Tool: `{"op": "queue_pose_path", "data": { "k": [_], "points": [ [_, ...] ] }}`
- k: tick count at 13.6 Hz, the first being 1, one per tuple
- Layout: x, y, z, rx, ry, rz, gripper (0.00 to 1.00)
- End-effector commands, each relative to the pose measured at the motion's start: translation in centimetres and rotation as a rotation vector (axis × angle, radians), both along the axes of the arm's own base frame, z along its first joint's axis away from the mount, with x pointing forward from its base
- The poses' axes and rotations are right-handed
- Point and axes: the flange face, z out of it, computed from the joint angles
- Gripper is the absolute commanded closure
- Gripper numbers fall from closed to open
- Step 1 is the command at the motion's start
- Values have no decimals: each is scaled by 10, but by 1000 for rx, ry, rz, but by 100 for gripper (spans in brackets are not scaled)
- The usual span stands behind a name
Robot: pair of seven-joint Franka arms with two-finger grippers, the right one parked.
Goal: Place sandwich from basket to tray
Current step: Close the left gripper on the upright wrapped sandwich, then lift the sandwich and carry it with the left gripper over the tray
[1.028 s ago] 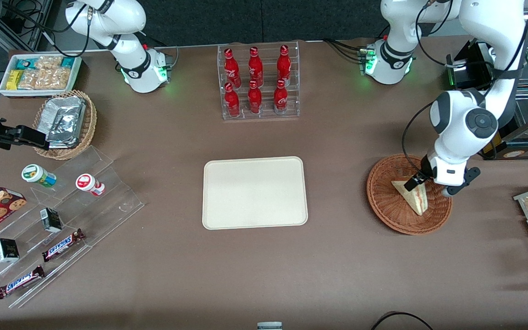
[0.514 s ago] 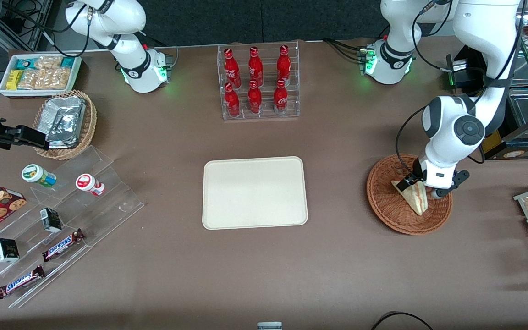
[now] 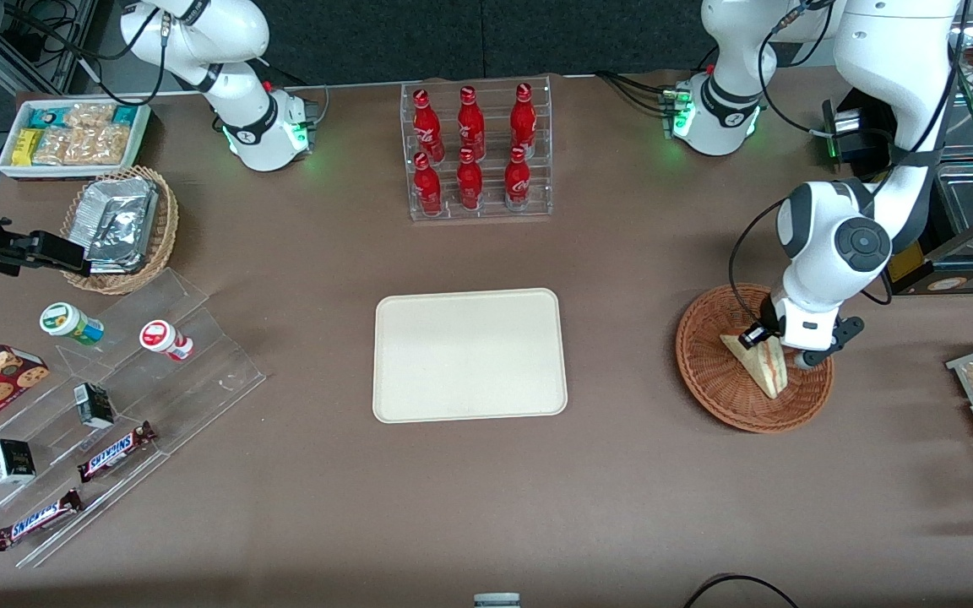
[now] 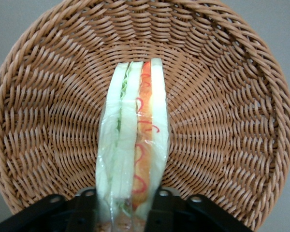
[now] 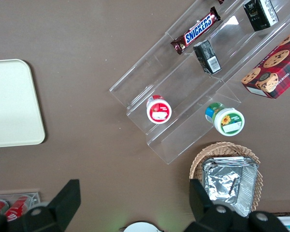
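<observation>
The pincer (image 3: 763,339) is down inside the basket (image 3: 719,393), at the part of it farthest from the front camera. Its two black fingers (image 4: 87,209) sit pressed against either flat face of the sandwich (image 3: 763,365), so it is closed on the wedge's broad end. From the wrist camera the sandwich (image 4: 134,159) stands on edge, wrapped in clear film, with its cut side up: pale bread outside, a green layer along one slice and an orange-red layer along the other. Its pointed end reaches toward the middle of the basket (image 4: 232,121) and appears to rest on the weave; whether the held end is clear of the wicker I can't tell.

The basket sits on the brown desk (image 3: 622,490) toward the working arm's end. The tray (image 3: 470,355) lies flat at the middle of the desk, well apart from the basket, with nothing on it. A clear rack of red bottles (image 3: 476,152) stands farther from the front camera than the tray.
</observation>
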Motion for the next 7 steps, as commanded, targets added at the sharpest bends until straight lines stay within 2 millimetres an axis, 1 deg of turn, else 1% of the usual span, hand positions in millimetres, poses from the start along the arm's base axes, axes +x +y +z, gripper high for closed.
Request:
{"op": "queue_pose_path", "data": {
  "k": [1, 2, 3, 4, 5, 6, 7],
  "points": [
    [6, -1, 18, 18, -18, -17, 99],
    [8, -4, 32, 22, 6, -21, 99],
    [12, -15, 53, 26, 37, -33, 98],
    [14, -36, 76, 32, 70, -63, 98],
    [15, -53, 98, 41, 105, -86, 98],
    [14, -69, 116, 47, 126, -111, 98],
    [16, -91, 134, 51, 136, -141, 98]
  ]
}}
